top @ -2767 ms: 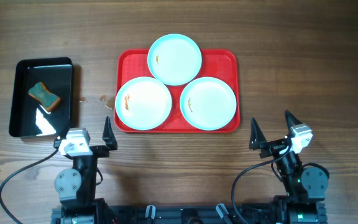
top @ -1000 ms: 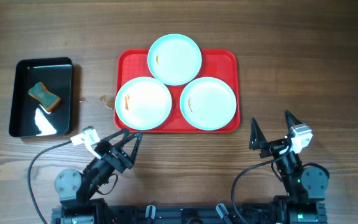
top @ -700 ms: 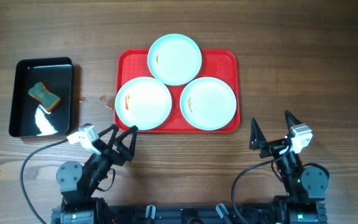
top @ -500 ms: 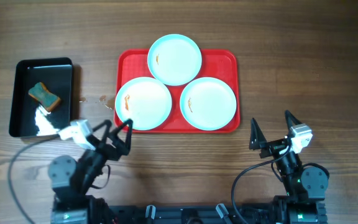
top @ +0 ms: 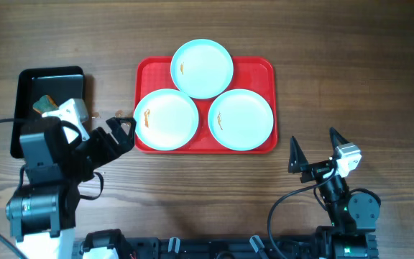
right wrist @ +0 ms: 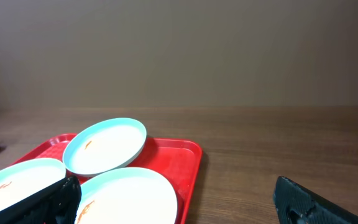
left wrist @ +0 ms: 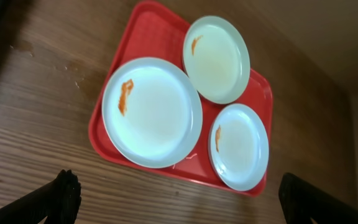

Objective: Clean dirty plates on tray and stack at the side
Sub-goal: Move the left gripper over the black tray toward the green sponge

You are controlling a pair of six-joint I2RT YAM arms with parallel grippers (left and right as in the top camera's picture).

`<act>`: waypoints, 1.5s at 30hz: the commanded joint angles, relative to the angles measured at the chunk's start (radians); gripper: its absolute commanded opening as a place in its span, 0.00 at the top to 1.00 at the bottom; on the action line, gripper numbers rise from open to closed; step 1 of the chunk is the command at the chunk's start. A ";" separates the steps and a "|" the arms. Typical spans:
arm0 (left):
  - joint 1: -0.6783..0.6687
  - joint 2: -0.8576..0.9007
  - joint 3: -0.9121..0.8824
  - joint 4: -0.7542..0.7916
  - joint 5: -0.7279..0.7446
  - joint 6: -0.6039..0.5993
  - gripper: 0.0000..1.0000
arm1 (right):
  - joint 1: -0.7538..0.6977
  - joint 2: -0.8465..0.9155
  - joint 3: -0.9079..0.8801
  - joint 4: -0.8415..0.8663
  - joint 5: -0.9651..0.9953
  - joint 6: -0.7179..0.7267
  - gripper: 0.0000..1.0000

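Observation:
Three pale turquoise plates lie on the red tray (top: 257, 68): one at the back (top: 202, 68), one front left (top: 166, 119), one front right (top: 241, 119). Each carries a small orange smear near its left rim. My left gripper (top: 121, 131) hovers open just off the tray's left edge, holding nothing. Its wrist view looks down on the tray (left wrist: 148, 31) and the largest-looking plate (left wrist: 152, 112), with both fingers spread at the bottom corners. My right gripper (top: 314, 140) rests open near the front right of the table, facing the tray (right wrist: 182, 158) and its nearest plate (right wrist: 126, 196).
A glossy black tray (top: 27, 79) stands at the left, partly covered by my raised left arm. A green and orange sponge (top: 43, 103) peeks out inside it. A few small spots mark the wood (top: 110, 115) between the two trays.
My left arm has lifted from its rest at the front and swung left and back, over the black tray's near end, still open. The right arm and plates have not moved.

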 commanded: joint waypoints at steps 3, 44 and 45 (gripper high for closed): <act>-0.004 0.047 0.017 0.011 0.162 -0.005 0.00 | -0.004 0.002 -0.002 0.005 0.013 0.011 0.00; 0.228 1.009 0.315 0.345 -0.672 -0.190 0.13 | -0.004 0.002 -0.002 0.005 0.013 0.011 0.00; 0.230 1.028 0.315 0.347 -0.672 -0.190 0.13 | -0.004 0.002 -0.002 0.005 0.013 0.011 0.00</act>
